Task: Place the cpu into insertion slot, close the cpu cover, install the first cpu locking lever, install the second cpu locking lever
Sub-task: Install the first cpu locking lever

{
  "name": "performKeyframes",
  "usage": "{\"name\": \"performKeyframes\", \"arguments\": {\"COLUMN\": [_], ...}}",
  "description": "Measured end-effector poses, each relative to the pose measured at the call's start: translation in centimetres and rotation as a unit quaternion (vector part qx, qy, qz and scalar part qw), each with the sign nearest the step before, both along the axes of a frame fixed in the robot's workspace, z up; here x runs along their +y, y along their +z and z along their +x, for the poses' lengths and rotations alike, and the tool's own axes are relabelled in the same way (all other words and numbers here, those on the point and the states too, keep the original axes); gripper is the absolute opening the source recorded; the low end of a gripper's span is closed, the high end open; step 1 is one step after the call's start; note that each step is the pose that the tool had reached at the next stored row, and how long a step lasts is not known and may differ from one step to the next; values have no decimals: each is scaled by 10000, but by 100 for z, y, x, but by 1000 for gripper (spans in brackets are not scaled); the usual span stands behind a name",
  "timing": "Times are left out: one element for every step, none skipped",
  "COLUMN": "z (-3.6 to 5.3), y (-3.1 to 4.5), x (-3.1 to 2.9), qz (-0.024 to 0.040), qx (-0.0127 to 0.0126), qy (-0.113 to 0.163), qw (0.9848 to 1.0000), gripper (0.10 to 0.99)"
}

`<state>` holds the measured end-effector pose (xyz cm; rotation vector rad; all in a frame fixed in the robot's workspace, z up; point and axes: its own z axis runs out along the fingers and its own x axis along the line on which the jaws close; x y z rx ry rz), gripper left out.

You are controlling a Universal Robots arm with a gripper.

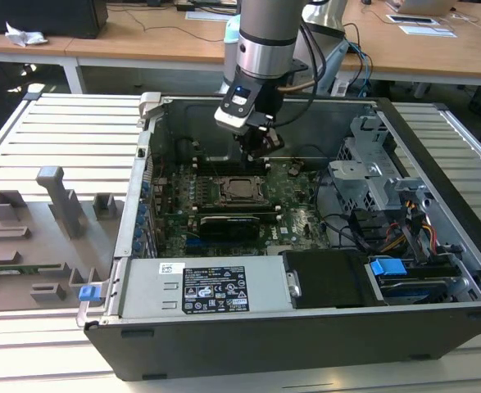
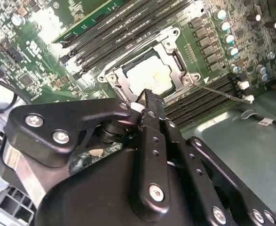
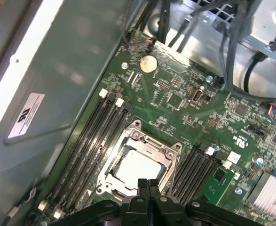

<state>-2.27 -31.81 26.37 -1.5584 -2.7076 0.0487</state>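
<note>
The cpu (image 2: 149, 75) lies flat in the insertion slot (image 1: 242, 190) on the green motherboard; its silver top shows through the window of the cpu cover (image 2: 175, 61). The silver frame of the cpu cover (image 3: 145, 141) lies down over the cpu (image 3: 135, 167). A thin metal lever (image 2: 222, 92) slants away from one corner of the socket. My gripper (image 1: 254, 151) hangs just above the far edge of the socket in the exterior view. Its black fingers (image 3: 148, 188) are shut together with nothing between them, their tips (image 2: 147, 96) close over the socket's edge.
The motherboard sits deep in an open computer case (image 1: 248, 327). Black memory slots (image 3: 88, 141) flank the socket on both sides. A drive cage (image 1: 371, 176) and loose cables (image 1: 347, 229) crowd the exterior view's right. Grey fixtures (image 1: 52, 205) stand on the table outside the case.
</note>
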Motion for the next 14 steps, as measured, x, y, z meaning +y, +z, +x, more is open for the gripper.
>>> {"name": "performKeyframes", "arguments": {"z": [0,0,0,0,0,0,0,0,0,0,0,0,0,0], "y": [0,0,0,0,0,0,0,0,0,0,0,0,0,0], "x": [0,0,0,0,0,0,0,0,0,0,0,0,0,0], "qz": [0,0,0,0,0,0,0,0,0,0,0,0,0,0], "qx": [0,0,0,0,0,0,0,0,0,0,0,0,0,0], "qy": [85,159,227,364,414,468,553,622,673,776,869,918,969,1091], "qw": [10000,9999,9997,9993,9991,9989,9985,9981,9977,9970,9962,9958,9953,9940], "gripper": [106,106,106,106,106,106,106,106,106,106,106,106,106,106]}}
